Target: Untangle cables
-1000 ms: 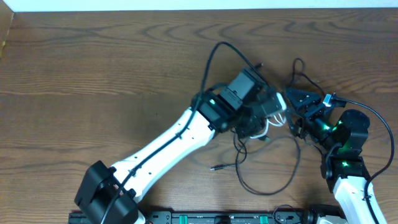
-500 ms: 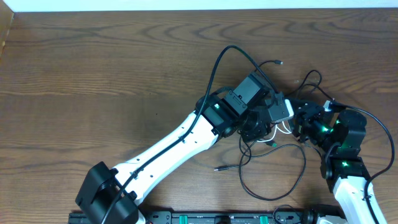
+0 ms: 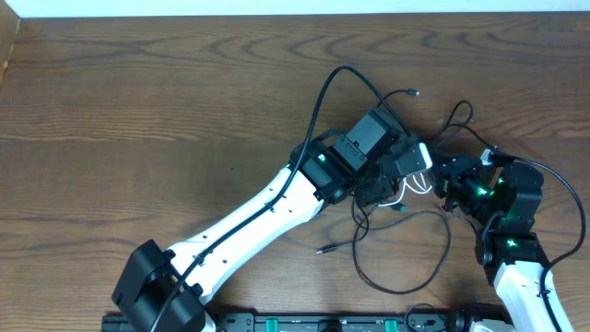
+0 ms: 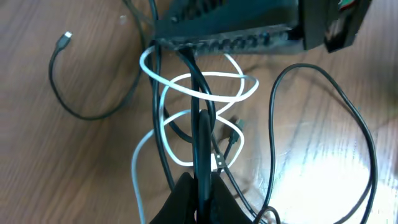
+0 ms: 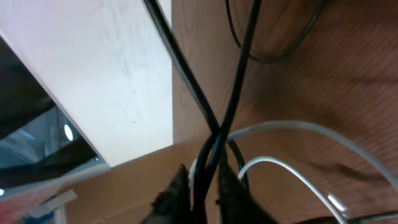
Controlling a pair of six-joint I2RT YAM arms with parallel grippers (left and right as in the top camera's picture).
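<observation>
The cables lie tangled at the table's right middle: black cords (image 3: 433,267) loop toward the front, and one arcs back (image 3: 332,78) to a small plug (image 3: 412,92). A short white cable (image 3: 417,187) coils in the knot between the grippers. My left gripper (image 3: 395,189) is shut on a black cable (image 4: 198,118) that runs straight up from its fingers, with the white loops (image 4: 208,93) around it. My right gripper (image 3: 442,180) faces it from the right, shut on two crossing black cables (image 5: 214,134); the white cable (image 5: 292,129) passes beside its fingers (image 5: 233,190).
A loose black plug end (image 3: 320,249) rests on the wood in front of the tangle. A black rail (image 3: 323,324) runs along the front edge. The table's left edge (image 3: 7,55) is far from both arms.
The right gripper has closed from open onto the black cables. The tangle and the left gripper shifted slightly right, and the far plug end slid right.
</observation>
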